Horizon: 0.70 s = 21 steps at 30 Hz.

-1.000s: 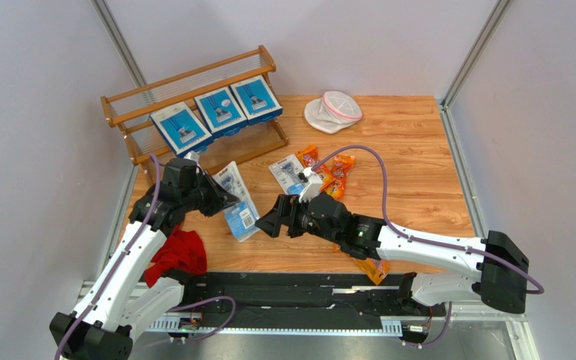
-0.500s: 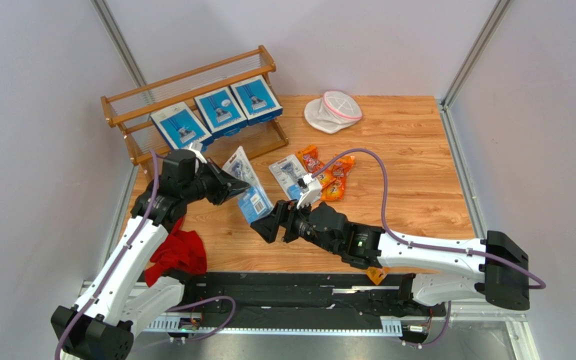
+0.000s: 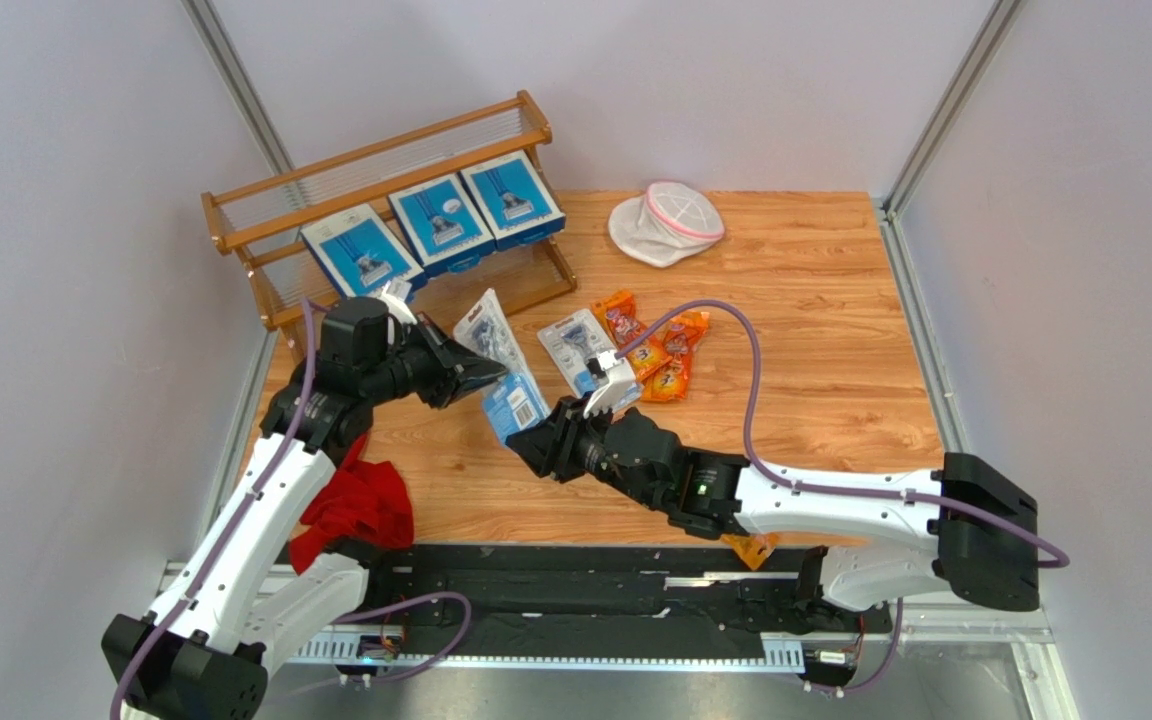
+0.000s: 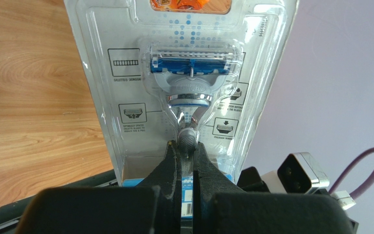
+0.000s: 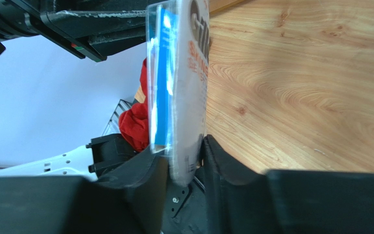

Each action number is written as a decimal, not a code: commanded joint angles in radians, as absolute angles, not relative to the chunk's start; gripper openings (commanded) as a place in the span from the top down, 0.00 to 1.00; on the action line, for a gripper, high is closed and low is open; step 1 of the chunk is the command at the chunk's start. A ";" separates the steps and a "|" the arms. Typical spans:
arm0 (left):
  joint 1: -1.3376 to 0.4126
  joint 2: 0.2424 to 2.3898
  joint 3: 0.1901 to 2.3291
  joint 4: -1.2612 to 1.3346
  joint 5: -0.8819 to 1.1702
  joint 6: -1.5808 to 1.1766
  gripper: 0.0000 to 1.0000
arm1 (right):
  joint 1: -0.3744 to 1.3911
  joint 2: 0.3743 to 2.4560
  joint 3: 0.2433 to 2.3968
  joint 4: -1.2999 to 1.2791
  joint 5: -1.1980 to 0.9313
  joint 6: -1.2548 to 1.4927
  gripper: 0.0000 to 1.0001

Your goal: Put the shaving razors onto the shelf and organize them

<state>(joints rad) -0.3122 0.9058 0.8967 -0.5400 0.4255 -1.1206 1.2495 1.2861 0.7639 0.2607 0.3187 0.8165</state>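
Observation:
A clear blister pack [image 3: 495, 357] with a blue razor [image 4: 192, 62] inside hangs above the table, left of the middle. My left gripper [image 3: 458, 375] [image 4: 188, 152] is shut on its middle. My right gripper [image 3: 527, 444] [image 5: 181, 146] is closing its jaws on the blister pack [image 5: 178, 92] from the lower end. The brown shelf [image 3: 525, 123] stands at the back left with three blue boxes [image 3: 440, 222] leaning on its lower tier. A second blister pack [image 3: 573, 347] and several orange bags [image 3: 651, 354] lie mid-table.
A red cloth [image 3: 364, 504] lies by the left arm near the table's front edge. A round white pouch [image 3: 668, 222] with pink trim sits at the back. Grey walls close in on both sides.
My left gripper lifted the blister pack up and to the right. My right gripper came in from the right and went from wide open to nearly closed on the pack's lower end.

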 commanded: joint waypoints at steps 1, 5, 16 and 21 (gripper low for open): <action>-0.308 0.868 0.896 -0.492 0.471 -1.140 1.00 | 1.253 1.304 0.785 0.311 0.380 0.836 0.73; -0.308 0.859 0.888 -0.491 0.482 -1.138 1.00 | 1.255 1.290 0.766 0.311 0.413 0.854 0.80; -0.308 0.845 0.868 -0.477 0.497 -1.115 0.95 | 1.252 1.236 0.733 0.301 0.443 0.857 0.96; -0.308 0.841 0.873 -0.492 0.497 -1.075 0.65 | 1.252 1.241 0.747 0.296 0.431 0.847 1.00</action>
